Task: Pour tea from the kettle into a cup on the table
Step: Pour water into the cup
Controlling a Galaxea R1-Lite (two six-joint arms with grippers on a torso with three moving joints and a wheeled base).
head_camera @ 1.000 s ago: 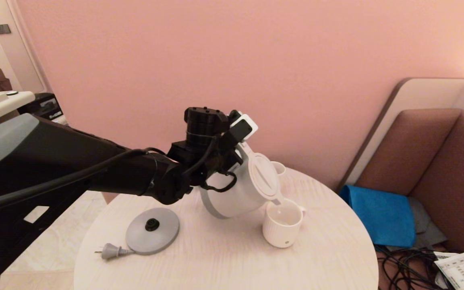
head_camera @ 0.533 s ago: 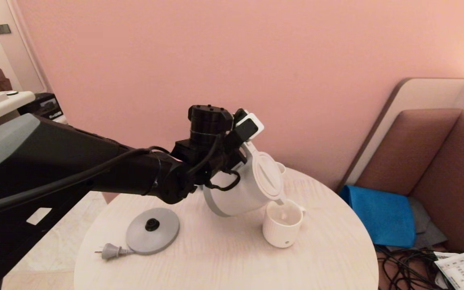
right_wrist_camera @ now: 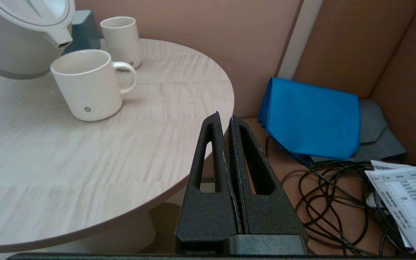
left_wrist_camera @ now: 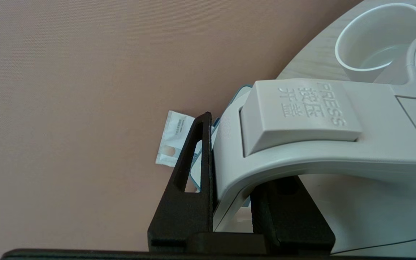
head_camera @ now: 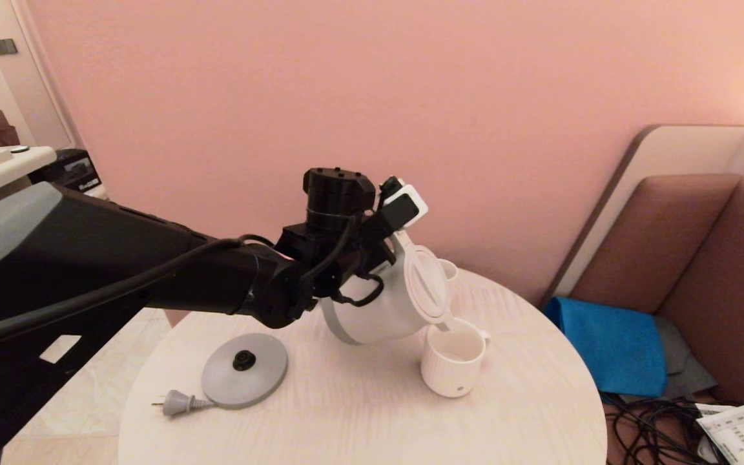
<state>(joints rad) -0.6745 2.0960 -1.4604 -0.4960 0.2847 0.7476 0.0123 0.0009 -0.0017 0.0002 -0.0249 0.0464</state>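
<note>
The kettle (head_camera: 382,303) hangs above the table (head_camera: 359,413), tipped so its small spout sits right over the rim of the cup (head_camera: 453,357). The left gripper (left_wrist_camera: 229,173) carries it, jaws clenched on the loop handle just behind the lid button marked PRESS. The cup stands upright on the table with its side handle turned away from the kettle; from the right wrist view its inside looks pale, and whether tea is running from the spout cannot be told. A smaller cup without a handle (right_wrist_camera: 122,40) stands farther back, near a dark blue-grey box (right_wrist_camera: 82,30). Toward the robot's left on the table lies the round grey kettle base (head_camera: 244,369) with its plug (head_camera: 178,403) beside it. The right gripper (right_wrist_camera: 226,121) is off the table's edge, well apart from the cup, its jaws pressed together on nothing. Beyond it a blue cloth (right_wrist_camera: 311,119) rests on the seat, with black cables (right_wrist_camera: 334,202) and a printed sheet (right_wrist_camera: 406,198) nearby.
</note>
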